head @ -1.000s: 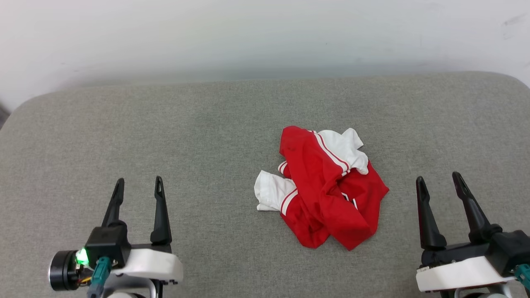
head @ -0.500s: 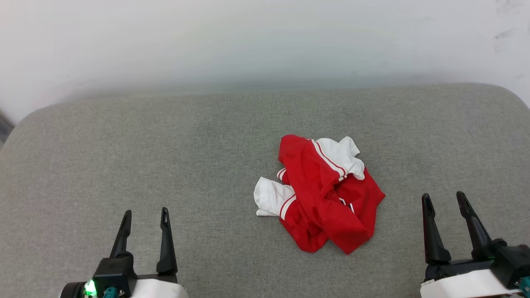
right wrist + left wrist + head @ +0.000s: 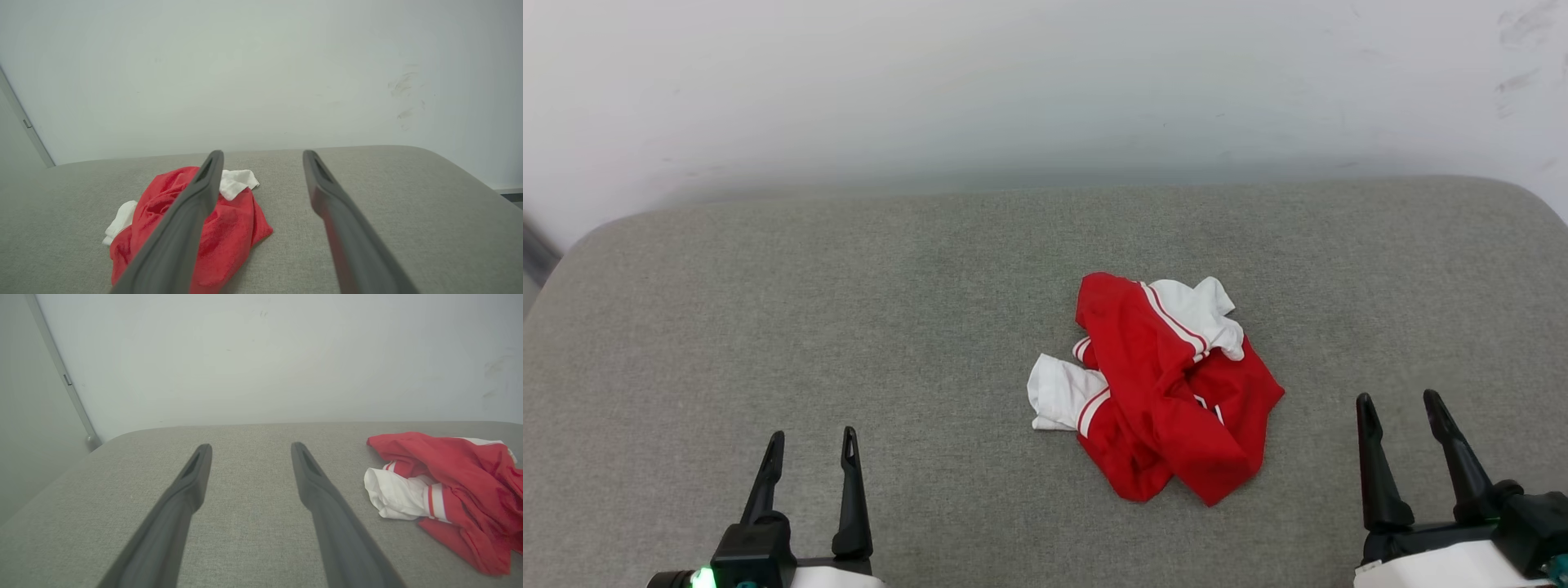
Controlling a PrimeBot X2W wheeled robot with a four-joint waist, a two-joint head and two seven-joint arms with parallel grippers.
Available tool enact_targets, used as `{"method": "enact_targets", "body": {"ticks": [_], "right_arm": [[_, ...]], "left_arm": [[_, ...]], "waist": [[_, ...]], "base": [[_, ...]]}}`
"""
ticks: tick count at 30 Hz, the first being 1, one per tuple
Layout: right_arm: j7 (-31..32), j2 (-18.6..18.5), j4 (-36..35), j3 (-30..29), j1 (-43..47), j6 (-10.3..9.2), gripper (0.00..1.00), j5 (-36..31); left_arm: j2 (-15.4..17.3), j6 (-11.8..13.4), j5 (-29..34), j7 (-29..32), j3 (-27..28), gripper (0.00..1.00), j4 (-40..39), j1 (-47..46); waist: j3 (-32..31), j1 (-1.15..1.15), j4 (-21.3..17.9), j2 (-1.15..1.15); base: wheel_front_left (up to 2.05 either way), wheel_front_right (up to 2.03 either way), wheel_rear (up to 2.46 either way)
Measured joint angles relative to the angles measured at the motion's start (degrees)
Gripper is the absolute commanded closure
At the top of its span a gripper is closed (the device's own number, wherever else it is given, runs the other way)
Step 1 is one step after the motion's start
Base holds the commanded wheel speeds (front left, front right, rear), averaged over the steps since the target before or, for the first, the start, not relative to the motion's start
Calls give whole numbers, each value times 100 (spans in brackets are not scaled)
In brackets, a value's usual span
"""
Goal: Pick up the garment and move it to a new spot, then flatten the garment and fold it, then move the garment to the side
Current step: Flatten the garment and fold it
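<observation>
Well clear of crumpled garment (image 3: 1168, 384): left gripper (image 3: 813, 434), right gripper (image 3: 1398, 396) splayed.

Nothing can be read as a text, label, brand, number or sign. The crumpled red jersey-style T-shirt (image 3: 1168, 392), with white short sleeves and red-and-white striped trim, shows only a small sliver of black white-edged print (image 3: 1210, 406). In the head view this sliver sits in a fold toward four o'clock from the middle of the heap. Too little of it is exposed to make out any letter or digit.
</observation>
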Motion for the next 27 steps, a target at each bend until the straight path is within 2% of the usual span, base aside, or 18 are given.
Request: {"method": "enact_targets", "body": {"ticks": [6,12,15,19,22,25,27], "right_arm": [[0,-1,-141,-138,-347,0,0,32],[0,-5,-464,-211,-1630,0,0,-463],[-1,-148,-427,-30,-2404,1,0,-558],[-1,-743,118,412,-3423,0,0,-660],[52,-1150,1007,910,-4113,0,0,-582],[859,-1519,1818,1536,-4879,1,0,-153],[1711,-1761,2201,2124,-5352,0,0,299]], "left_arm": [[-81,-71,54,0,62,0,-8,12],[-121,-99,80,0,97,0,-44,-98],[-140,-120,73,0,94,0,-42,-160],[-154,-149,55,0,77,0,-35,-280],[-160,-158,54,0,73,0,-34,-393],[-162,-180,54,0,48,0,-45,-491],[-166,-183,51,0,25,0,-64,-567]], "waist": [[58,0,19,0],[255,0,42,0],[397,0,61,0],[599,0,97,0],[744,0,151,0],[890,1,216,0],[996,1,260,0]], "base": [[0,0,0],[0,0,0],[0,0,0],[0,0,0],[0,0,0],[0,0,0],[0,0,0]]}}
